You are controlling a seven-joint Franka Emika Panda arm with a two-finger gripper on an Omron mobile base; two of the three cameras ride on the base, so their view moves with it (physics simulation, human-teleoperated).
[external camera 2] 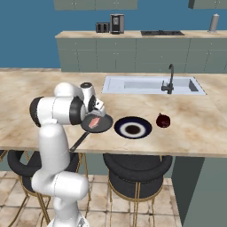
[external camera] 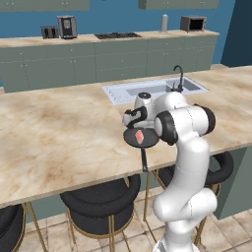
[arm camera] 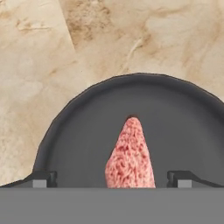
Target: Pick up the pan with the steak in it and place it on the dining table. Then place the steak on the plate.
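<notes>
The pan (external camera 2: 96, 123) sits on the bench (external camera 2: 35, 115) close to its near edge, its long thin handle (external camera 2: 79, 142) jutting out past that edge toward the stools. The steak (external camera 2: 93, 123) lies flat inside the pan. Directly above it hangs the pincer (arm camera: 112, 177), its two finger tips (arm camera: 41, 178) spread wide to either side of the meat in the hand view, closed on nothing. In the left base view the pan (external camera: 141, 138) and steak (external camera: 140, 136) show just left of the arm's bulky white joints, which cover part of the bench behind them. Just right of the pan, in the right base view, rests the plate (external camera 2: 133, 128), dark with a white ring, close to the pan but apart from it. Right again of the plate lies a small dark-red rounded object (external camera 2: 163, 120). Farther back, the inset sink (external camera 2: 153, 85) with its dark tap (external camera 2: 170, 80) takes up the far right part of the bench. Black stool seats (external camera: 101, 202) stand under the near edge. Across the room runs a wall counter (external camera: 108, 42) carrying appliances and a hob.
</notes>
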